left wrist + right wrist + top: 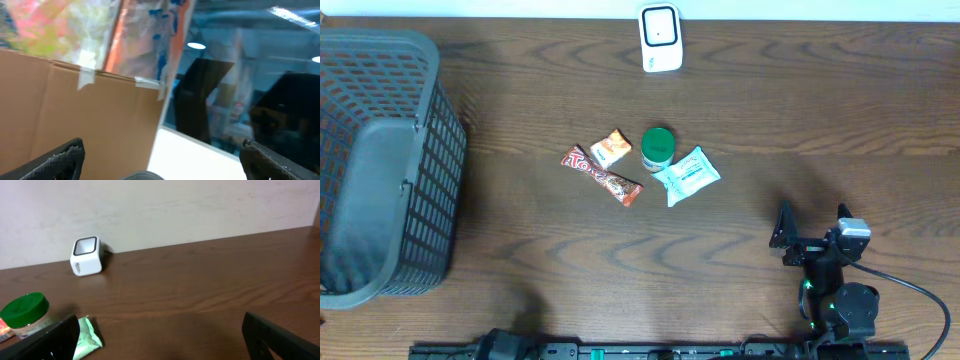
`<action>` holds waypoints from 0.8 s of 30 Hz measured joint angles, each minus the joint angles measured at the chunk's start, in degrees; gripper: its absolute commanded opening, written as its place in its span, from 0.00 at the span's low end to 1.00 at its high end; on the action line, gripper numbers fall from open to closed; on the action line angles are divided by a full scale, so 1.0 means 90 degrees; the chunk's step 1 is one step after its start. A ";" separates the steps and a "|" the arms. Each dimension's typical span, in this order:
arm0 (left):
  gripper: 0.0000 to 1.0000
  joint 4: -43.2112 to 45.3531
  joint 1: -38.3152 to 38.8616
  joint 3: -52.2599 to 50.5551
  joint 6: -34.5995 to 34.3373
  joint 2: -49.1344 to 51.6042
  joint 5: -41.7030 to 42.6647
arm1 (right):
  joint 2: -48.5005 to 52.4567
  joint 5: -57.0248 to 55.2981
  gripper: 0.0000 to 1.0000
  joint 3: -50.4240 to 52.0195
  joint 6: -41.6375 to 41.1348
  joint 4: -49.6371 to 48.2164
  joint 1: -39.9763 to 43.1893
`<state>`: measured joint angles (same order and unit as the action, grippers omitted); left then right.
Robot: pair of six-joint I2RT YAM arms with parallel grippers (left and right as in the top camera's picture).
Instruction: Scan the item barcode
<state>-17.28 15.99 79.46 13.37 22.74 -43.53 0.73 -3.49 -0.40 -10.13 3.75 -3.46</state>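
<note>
Clearly nothing is picked up yet: the right gripper (813,224) waits near the table's front edge, its jaws spread wide and empty. Four goods lie clustered mid-table: a chocolate bar (602,175), an orange packet (611,148), a green-lidded jar (657,148) and, just beside the jar, a wipes pack (687,176). The white scanner (660,38) stands well beyond them at the far edge. The left gripper (161,155), equally wide and empty, points off the table towards a cardboard box (75,115). A good pick probably takes the wipes pack, nearest the right arm, from its outer side so the jar is not knocked, then turns its barcode to the scanner's window. A grey basket (445,170) sits at the left of the dark wood table (800,110), and a pale wall (175,210) backs it.
</note>
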 measured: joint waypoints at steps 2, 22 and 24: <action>0.99 0.0078 -0.0313 -0.0107 -0.0012 0.0000 -0.0010 | 0.0000 0.0000 0.99 0.0000 0.0000 0.0000 0.0000; 0.99 0.0107 -0.1178 -0.0464 -0.0534 -0.0418 0.0585 | 0.0000 0.0000 0.99 0.0000 0.0000 -0.0002 0.0000; 0.99 0.0092 -0.1178 -0.0464 -0.0614 -0.0697 0.0590 | 0.0000 0.0000 0.99 0.0000 0.0000 0.0000 0.0000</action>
<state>-16.45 5.39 75.29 7.84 16.47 -38.22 0.73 -3.49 -0.40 -10.13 3.75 -3.46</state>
